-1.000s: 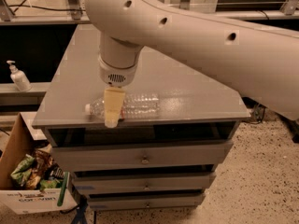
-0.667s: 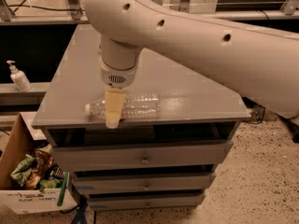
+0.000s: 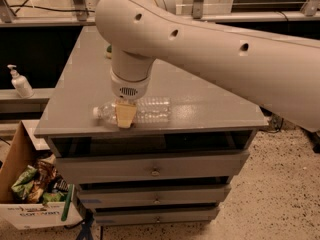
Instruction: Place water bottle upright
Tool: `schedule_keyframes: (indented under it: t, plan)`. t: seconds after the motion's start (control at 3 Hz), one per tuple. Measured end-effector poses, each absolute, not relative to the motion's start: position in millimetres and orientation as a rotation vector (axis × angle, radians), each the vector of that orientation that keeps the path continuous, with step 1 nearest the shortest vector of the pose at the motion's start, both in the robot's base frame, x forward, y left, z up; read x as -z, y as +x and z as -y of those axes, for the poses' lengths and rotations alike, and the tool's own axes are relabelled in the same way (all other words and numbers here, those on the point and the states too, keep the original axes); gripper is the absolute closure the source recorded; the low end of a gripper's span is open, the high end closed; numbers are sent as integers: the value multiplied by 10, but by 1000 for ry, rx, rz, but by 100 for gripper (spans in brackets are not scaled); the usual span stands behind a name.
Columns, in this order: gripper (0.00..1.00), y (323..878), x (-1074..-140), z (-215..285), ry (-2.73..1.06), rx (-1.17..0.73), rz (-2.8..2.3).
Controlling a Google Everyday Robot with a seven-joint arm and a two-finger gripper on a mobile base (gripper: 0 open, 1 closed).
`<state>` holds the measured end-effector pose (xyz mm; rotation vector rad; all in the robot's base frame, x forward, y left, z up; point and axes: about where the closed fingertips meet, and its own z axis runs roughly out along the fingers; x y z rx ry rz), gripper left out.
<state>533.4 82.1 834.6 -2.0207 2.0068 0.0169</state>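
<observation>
The water bottle (image 3: 150, 109) is clear ribbed plastic with a white cap. It lies on its side near the front edge of the grey cabinet top (image 3: 200, 109), cap pointing left. My gripper (image 3: 125, 116) hangs down at a slight tilt from the big white arm (image 3: 210, 49) and sits at the bottle's middle, right of the cap. Its tan finger covers part of the bottle, and the label band is hidden.
A small white pump dispenser (image 3: 19, 82) stands on a ledge at the left. A cardboard box of snack bags (image 3: 32, 189) sits on the floor at the lower left. Drawers (image 3: 155, 168) are below the top. A small green object (image 3: 108, 49) lies at the back.
My gripper has shifted slightly right and lower over the bottle's middle. The bottle still lies on its side in about the same place.
</observation>
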Motion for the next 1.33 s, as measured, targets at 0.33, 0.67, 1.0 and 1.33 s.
schedule_keyframes:
  t: [0.33,0.67,1.0,1.33]
  plan:
    - [61,5286,-8278,-779,-2014,-19,-2032]
    - [85,5259,-8276,-705,-2000,-15,-2053]
    - [100,5287,-8450,-743,-1983,-31,-2011]
    - [100,5399,-8752,-895,-1961,-69,-1911]
